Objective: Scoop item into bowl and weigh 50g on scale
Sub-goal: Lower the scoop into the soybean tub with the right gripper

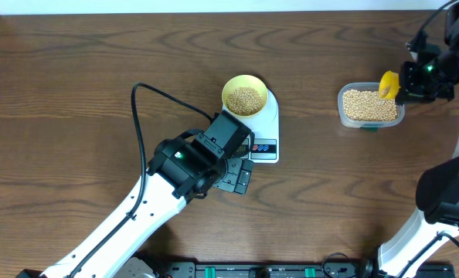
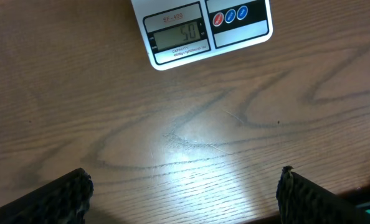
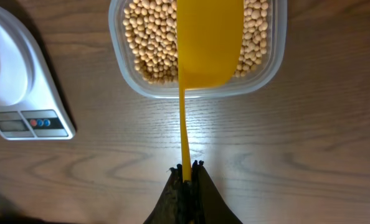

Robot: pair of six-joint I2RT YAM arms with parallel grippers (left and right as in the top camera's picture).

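Jaws of the right gripper (image 3: 186, 168) pinch the scoop (image 3: 208, 43) by the end of its thin handle, over the tub (image 3: 269, 71) near the far right corner of the bench (image 1: 75, 85); those of the left gripper (image 2: 185, 196) stand wide apart, empty. We judge the beans (image 1: 246, 99) hard, light and prone to roll, so level carrying matters. They sit in the bowl (image 1: 226, 91) on the scale (image 1: 273, 116), mid-bench. Only the left wrist view reads its display (image 2: 180, 34): 50.
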